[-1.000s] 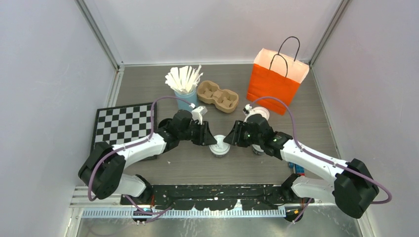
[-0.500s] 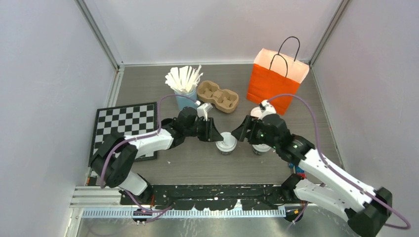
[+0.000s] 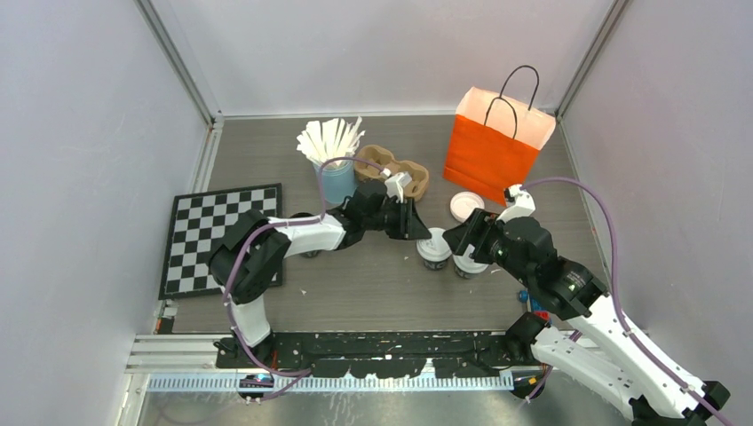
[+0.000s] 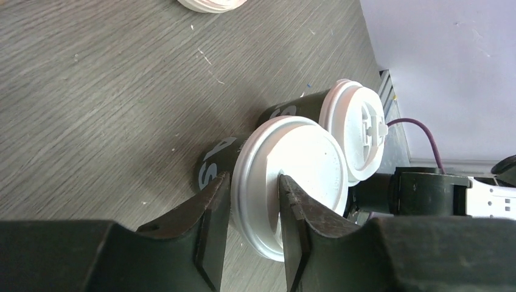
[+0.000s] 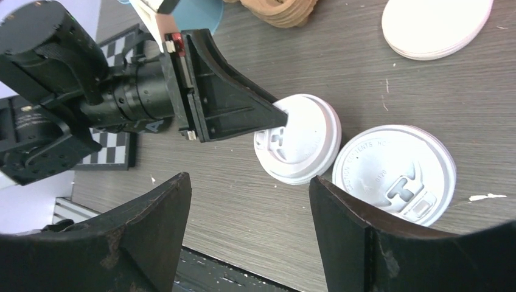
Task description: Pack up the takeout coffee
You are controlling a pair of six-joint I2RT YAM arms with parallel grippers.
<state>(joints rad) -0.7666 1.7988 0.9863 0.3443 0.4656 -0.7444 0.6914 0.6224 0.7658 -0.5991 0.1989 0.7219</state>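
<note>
Your L gripper (image 4: 252, 181) is clamped on the lid rim of one coffee cup (image 4: 304, 176), w/ a finger on either side of the white lid. Since 0.5 s ago you've slid that cup to the right. It now stands right beside the second coffee cup (image 5: 395, 173), lids look to touch, both upright on the table (image 3: 355, 284) near the orange bag (image 3: 493, 151). Your R gripper (image 5: 249, 188) hangs spread wide above the pair, gripping nothing. It has shifted right too, so the lid stack (image 3: 466, 206) now shows in full. Containers: the blue cup (image 3: 336, 180) holds white sticks (image 3: 330, 140). The cardboard carrier (image 3: 417, 176) sits just beside it, partly behind your L wrist. The bag's inside can't be made out. The checkerboard (image 3: 222, 235) hasn't moved.
</note>
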